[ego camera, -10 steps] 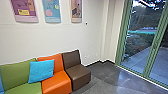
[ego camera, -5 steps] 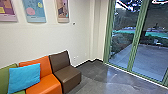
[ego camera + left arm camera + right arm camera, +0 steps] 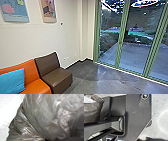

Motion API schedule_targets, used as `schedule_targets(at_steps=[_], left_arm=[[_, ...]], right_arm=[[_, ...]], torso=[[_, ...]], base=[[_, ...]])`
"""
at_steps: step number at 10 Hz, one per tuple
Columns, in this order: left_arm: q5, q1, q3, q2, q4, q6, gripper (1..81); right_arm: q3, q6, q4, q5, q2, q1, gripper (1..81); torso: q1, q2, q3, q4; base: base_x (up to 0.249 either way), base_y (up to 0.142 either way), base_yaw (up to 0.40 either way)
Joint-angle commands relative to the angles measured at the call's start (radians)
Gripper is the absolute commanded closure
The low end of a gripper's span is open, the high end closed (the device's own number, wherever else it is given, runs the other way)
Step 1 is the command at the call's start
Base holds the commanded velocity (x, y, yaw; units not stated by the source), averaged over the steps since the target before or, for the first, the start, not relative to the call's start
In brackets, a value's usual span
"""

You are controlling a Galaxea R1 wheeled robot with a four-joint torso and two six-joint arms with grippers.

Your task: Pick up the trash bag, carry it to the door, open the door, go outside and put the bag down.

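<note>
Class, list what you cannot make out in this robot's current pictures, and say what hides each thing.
- Contents of the trash bag: left wrist view, hidden by its crumpled plastic.
- The bag's full outline: cut off by the picture edges in both wrist views.
- Tops of the wall posters and green-framed glass doors: head view, cut by the top edge.
- Rest of the blue cushion: head view, cut by the left edge.

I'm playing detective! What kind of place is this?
Probably a waiting area: there are joined seats, pictures on the wall and a glass door to a paved yard.
</note>
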Motion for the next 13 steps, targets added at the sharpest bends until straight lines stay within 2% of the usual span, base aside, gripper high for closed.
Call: schedule_targets(at_steps=[1,13], left_arm=[[0.070,-0.059,-0.005,-0.005,-0.003,0.003,81.1],[0.069,-0.054,-0.005,0.001,-0.005,0.026,81.1]], right_arm=[[0.000,0.000,-0.007,-0.059,-0.003,0.052,1.0],[-0.008,0.000,-0.009,-0.054,0.012,0.048,1.0]], torso=[[0.000,0.000,0.000,0.000],[0.000,0.000,0.000,0.000]], base=[[0.000,0.000,-0.339],[0.000,0.000,-0.339]])
